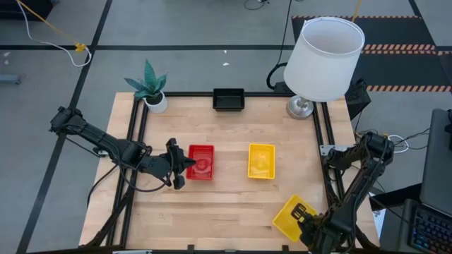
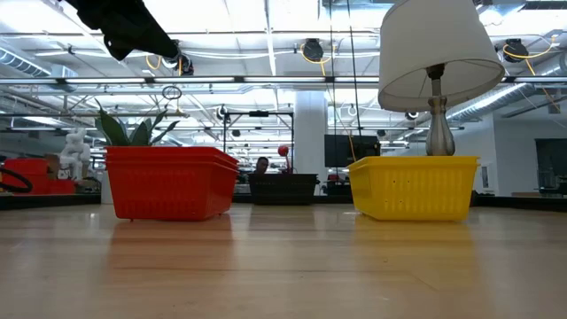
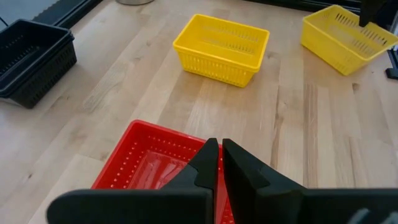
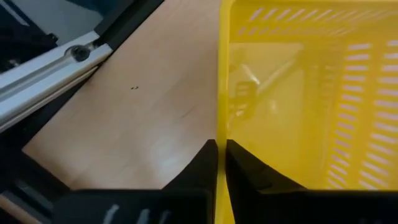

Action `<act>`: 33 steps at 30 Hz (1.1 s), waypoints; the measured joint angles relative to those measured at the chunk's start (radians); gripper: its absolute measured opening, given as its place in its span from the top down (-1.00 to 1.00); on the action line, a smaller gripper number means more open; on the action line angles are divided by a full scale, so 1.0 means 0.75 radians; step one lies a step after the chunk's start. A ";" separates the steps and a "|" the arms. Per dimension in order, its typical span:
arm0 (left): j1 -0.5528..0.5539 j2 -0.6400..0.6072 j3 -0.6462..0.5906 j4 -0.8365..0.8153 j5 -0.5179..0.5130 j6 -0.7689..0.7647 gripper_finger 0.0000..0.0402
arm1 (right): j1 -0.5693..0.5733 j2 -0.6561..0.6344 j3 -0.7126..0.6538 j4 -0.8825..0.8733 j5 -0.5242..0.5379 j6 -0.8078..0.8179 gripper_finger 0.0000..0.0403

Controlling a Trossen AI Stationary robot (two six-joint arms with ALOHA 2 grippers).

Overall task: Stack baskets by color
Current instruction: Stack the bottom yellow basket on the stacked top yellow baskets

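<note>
A red basket (image 1: pixel 201 162) rests on its base left of the table's middle, and a yellow basket (image 1: pixel 261 161) on its base right of it. A black basket (image 1: pixel 228 99) stands at the far edge. Near the front right corner sits a second yellow basket (image 1: pixel 291 217), turned askew. My right gripper (image 1: pixel 305 214) is shut on its wall. My left gripper (image 1: pixel 180 169) hangs shut above the red basket's left edge (image 3: pixel 143 162), well clear of it in the low view, with nothing between its fingers (image 3: pixel 208 158). My right gripper pinches the upper edge of one side wall (image 4: pixel 219 112) of the askew yellow basket, one finger (image 4: pixel 249 174) inside the basket and the other outside. The fingers come from above, pointing steeply down. In the left wrist view the basket (image 3: pixel 345 37) seems to sit on the table.
A white lamp (image 1: pixel 325 60) stands at the far right corner and a potted plant (image 1: pixel 150 88) at the far left. A black frame rail (image 4: pixel 56 68) runs along the table's right edge, close to the held basket. Bare wood (image 1: pixel 226 212) lies along the near side.
</note>
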 joint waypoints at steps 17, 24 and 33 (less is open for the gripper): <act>0.000 -0.001 0.001 -0.004 0.002 0.035 0.87 | -0.064 -0.143 0.108 -0.241 0.243 -0.331 0.98; 0.000 -0.001 0.001 -0.004 0.002 0.068 0.87 | -0.144 -0.143 0.223 -0.439 0.452 -0.514 0.98; 0.000 -0.001 0.001 -0.003 0.005 0.079 0.87 | -0.279 -0.154 0.233 -0.555 0.763 -0.818 0.98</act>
